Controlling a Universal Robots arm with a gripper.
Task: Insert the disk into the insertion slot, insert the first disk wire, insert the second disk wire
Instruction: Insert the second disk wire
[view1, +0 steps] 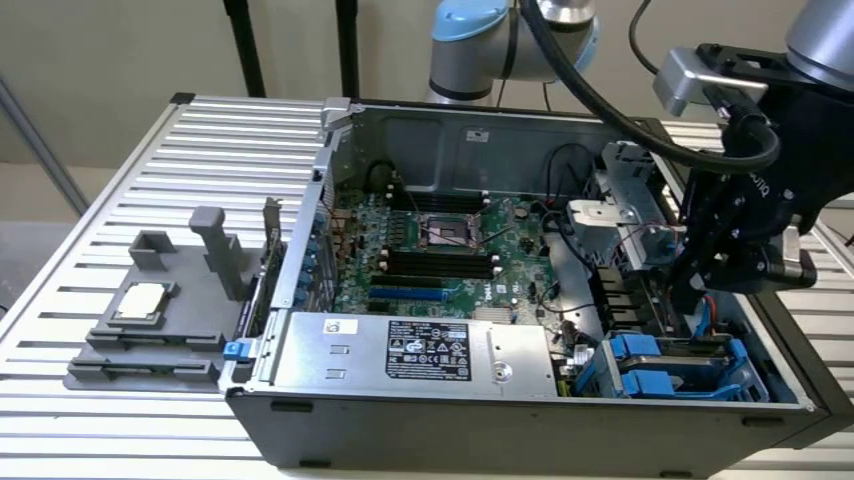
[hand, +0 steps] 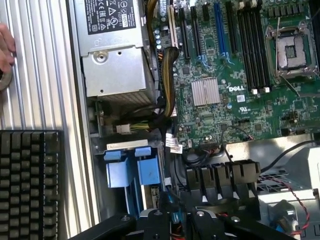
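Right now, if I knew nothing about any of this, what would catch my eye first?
Probably the open computer case on the slatted table, its green motherboard laid bare. Next, the black gripper hanging over the case's end at the exterior view's right, just above the bright blue drive bay. A silver power-supply box fills the near edge.

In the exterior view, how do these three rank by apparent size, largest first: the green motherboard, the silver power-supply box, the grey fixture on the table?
1. Green motherboard.
2. and 3. Silver power-supply box and grey fixture: they look nearly alike, and the box lies nearer the camera, so I leave them unranked.
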